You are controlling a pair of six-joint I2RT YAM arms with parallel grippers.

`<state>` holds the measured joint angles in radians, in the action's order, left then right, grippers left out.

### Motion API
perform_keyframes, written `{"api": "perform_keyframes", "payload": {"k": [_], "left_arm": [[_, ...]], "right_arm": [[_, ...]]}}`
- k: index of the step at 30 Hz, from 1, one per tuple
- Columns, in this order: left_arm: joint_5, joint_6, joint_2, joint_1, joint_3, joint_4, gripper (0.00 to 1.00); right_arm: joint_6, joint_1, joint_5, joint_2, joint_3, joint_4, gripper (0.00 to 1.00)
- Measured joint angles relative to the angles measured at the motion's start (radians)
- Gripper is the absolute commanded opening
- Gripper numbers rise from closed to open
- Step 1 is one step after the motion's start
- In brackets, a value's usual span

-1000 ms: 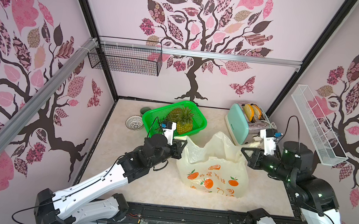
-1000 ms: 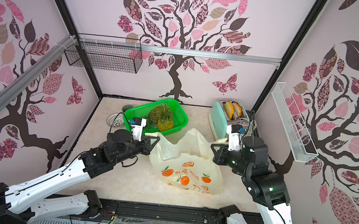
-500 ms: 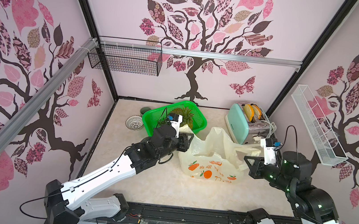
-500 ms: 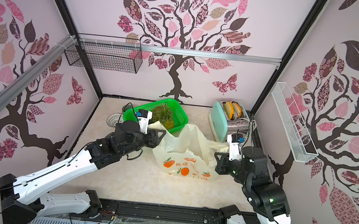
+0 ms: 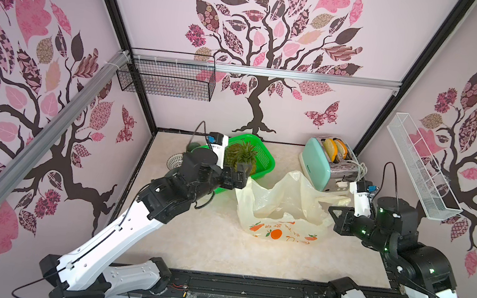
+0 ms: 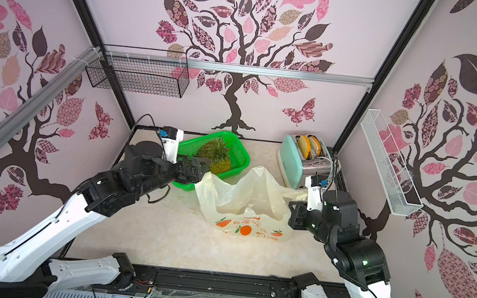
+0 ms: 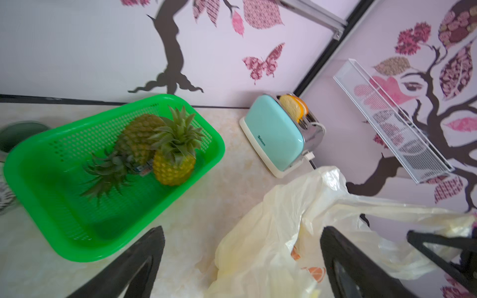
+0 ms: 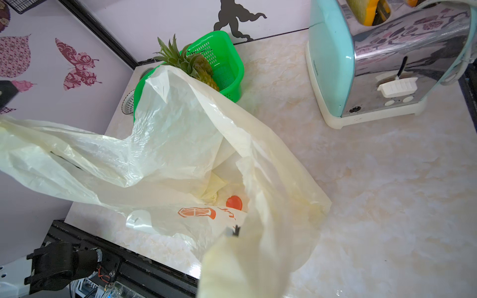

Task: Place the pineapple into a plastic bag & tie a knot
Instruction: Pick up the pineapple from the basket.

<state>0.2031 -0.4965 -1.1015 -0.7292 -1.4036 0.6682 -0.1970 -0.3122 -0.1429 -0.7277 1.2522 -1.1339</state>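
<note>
Left gripper (image 5: 241, 175), jaws spread wide and empty, arm stretched toward the green basket (image 5: 269, 163) at the bench's far edge. I judge it best to straddle the upright pineapple (image 7: 173, 165) below its crown. Right gripper (image 5: 335, 212) pinches a handle of the plastic bag (image 5: 280, 198), holding its mouth open mid-bench.

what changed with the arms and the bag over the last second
The left gripper opened its jaws, let go of the plastic bag and moved away from the robot, toward the green basket. The right gripper eased slightly back toward the robot, jaws still shut on the bag's other handle. The pineapples, basket and toaster stayed put.
</note>
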Motion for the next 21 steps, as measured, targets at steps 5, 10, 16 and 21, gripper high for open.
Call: {"api": "perform_keyframes", "payload": {"k": [5,10,16,21], "left_arm": [[0.014,-0.002,-0.034,0.159,-0.043,0.105,0.98],[-0.018,0.014,-0.214,0.21,-0.076,0.119,0.98],[-0.08,0.098,-0.536,0.212,-0.243,0.112,0.98],[-0.085,0.183,-0.725,0.217,-0.389,0.112,0.98]], "right_arm": [[0.0,0.0,0.003,-0.006,0.005,-0.012,0.0],[0.0,0.0,0.002,-0.018,0.019,-0.026,0.0],[0.0,0.0,-0.006,-0.032,0.033,-0.033,0.0],[0.002,0.0,-0.032,-0.052,0.041,-0.047,0.0]]}}
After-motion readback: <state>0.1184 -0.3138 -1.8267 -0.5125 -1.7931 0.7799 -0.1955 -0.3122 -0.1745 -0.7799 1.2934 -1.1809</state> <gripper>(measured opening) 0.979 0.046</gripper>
